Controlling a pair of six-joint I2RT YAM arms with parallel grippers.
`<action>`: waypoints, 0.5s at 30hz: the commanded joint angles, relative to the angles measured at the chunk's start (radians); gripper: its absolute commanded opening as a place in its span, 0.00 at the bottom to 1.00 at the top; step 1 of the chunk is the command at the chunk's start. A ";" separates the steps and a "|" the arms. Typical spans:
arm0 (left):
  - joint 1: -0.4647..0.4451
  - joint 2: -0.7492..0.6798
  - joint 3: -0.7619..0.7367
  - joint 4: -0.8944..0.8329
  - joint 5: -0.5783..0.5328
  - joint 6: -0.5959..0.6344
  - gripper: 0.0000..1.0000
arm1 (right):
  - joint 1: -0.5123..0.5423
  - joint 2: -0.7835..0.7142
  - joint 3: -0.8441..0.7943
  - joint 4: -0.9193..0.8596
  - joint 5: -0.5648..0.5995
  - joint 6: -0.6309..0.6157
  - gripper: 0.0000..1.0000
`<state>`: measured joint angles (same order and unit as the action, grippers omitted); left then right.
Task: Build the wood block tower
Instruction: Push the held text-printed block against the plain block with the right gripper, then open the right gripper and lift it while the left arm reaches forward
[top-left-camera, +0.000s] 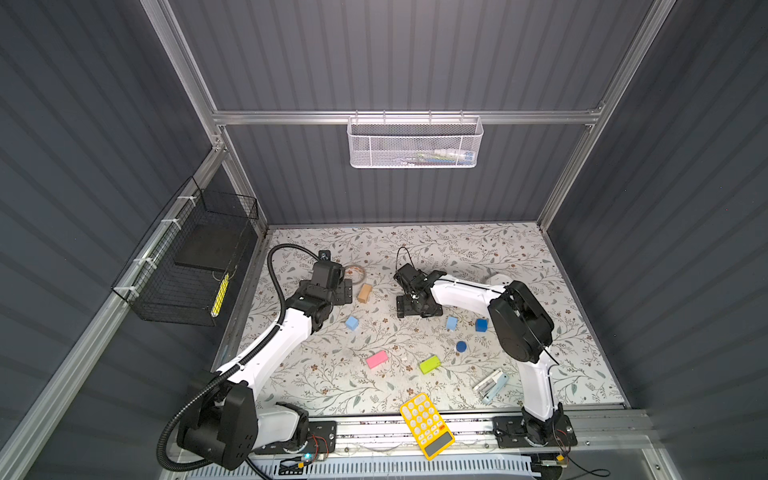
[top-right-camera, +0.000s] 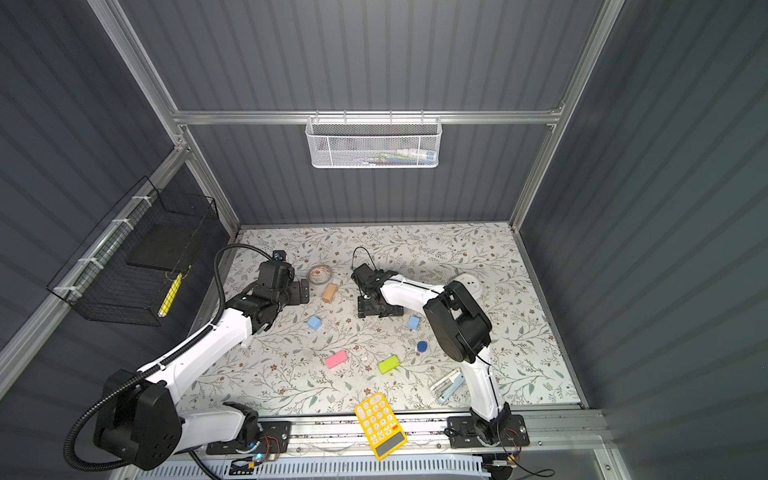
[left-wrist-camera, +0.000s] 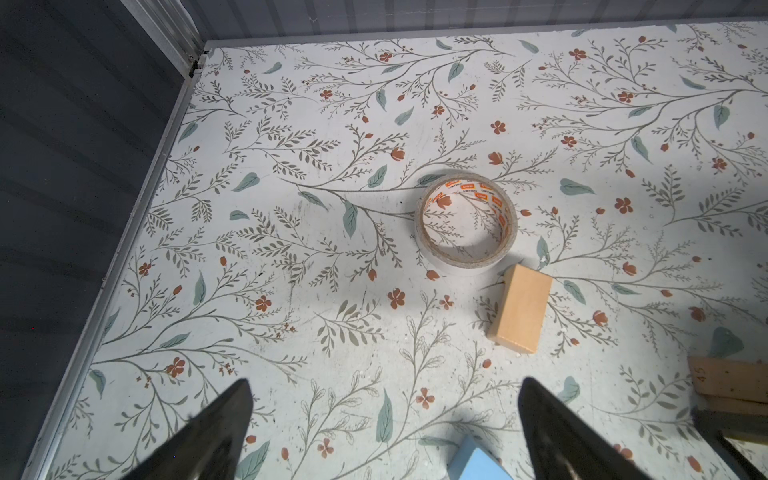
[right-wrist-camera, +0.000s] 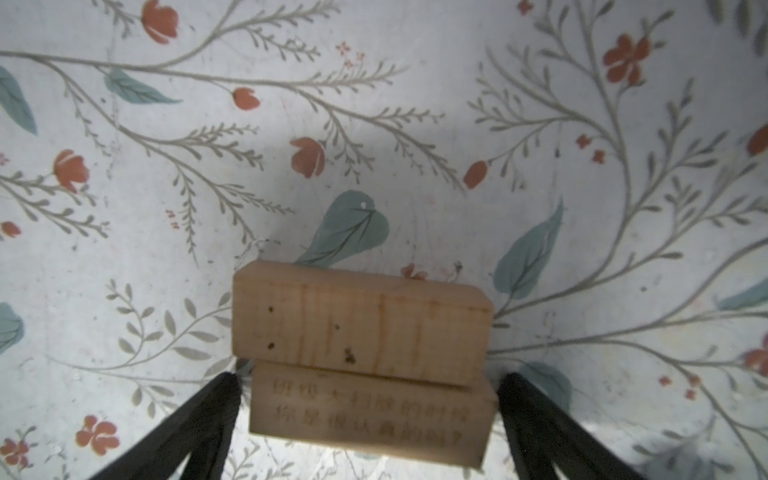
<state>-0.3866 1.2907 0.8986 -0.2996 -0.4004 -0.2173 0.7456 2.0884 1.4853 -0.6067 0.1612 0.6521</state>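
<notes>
Found the right end effector (right-wrist-camera: 368, 380) low over two tan bars (right-wrist-camera: 361, 324) near the middle of the tabletop (top-left-camera: 561, 257). Spread wide, a finger on either side of the nearer bar with a sliver of gap at each end; pinched nothing. Lay long side to long side, touching; could not tell whether both flat on the tabletop or one partly over the other. Hidden beneath that end effector in both top views. Read as the tower's base, placed centrally so either arm could reach it.

Found the left end effector (left-wrist-camera: 385, 382) spread and empty too, just beside the third tan bar (top-left-camera: 364, 293), itself next to a tape roll (left-wrist-camera: 465, 224). Judged that bar the likely next base piece.

Scattered loose and well apart nearer the front: a light-blue cube (top-left-camera: 352, 323), another light-blue cube (top-left-camera: 451, 323), the dark-blue cube (top-left-camera: 481, 325), the dark-blue cylinder (top-left-camera: 461, 346), the pink bar (top-left-camera: 377, 359) and the lime-green bar (top-left-camera: 430, 364). Noted the yellow calculator (top-left-camera: 427, 424) and pale-blue stapler (top-left-camera: 492, 385) by the front edge, no part of the build.
</notes>
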 joint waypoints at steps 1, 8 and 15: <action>0.000 -0.004 0.033 -0.009 -0.006 0.009 0.99 | -0.006 -0.040 -0.003 -0.021 -0.010 -0.012 0.99; 0.000 -0.007 0.036 -0.010 0.014 -0.002 1.00 | -0.005 -0.124 -0.025 -0.004 -0.033 -0.016 0.99; 0.000 0.035 0.058 0.027 0.165 -0.032 0.91 | -0.009 -0.252 -0.118 0.025 -0.025 0.000 0.99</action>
<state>-0.3866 1.2999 0.9180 -0.2962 -0.3370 -0.2253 0.7429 1.8828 1.4162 -0.5831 0.1303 0.6464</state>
